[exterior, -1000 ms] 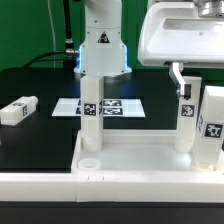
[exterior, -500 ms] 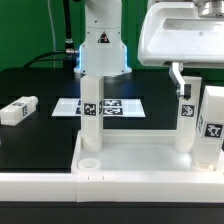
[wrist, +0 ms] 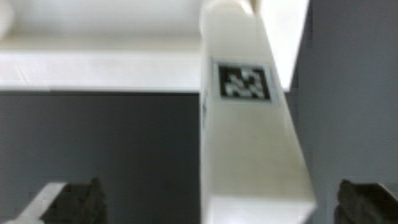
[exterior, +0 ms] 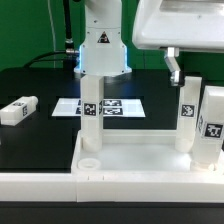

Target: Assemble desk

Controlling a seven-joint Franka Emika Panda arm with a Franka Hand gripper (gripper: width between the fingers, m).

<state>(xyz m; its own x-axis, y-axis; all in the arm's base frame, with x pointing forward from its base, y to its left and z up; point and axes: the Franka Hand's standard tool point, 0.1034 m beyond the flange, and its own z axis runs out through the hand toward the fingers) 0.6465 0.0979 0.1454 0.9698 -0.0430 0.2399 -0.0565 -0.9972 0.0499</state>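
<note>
The desk's white rimmed slab (exterior: 130,150) lies at the front of the exterior view. Three tagged legs stand upright on it: one at the left (exterior: 90,108), one at the right (exterior: 187,115) and one at the far right edge (exterior: 212,125). A round socket (exterior: 88,160) at the front left corner holds nothing. A fourth leg (exterior: 18,110) lies loose on the black table at the left. My gripper (exterior: 176,70) hangs open just above the far right leg. In the wrist view that leg (wrist: 246,120) runs between my dark fingers (wrist: 71,200), which stand clear of it.
The marker board (exterior: 120,105) lies flat behind the slab. The arm's white base (exterior: 100,50) stands at the back centre. A long white border rail (exterior: 60,185) runs along the table's front edge.
My gripper has risen a little, away from the top of the far right leg, and stays open. The legs and slab have not moved.
</note>
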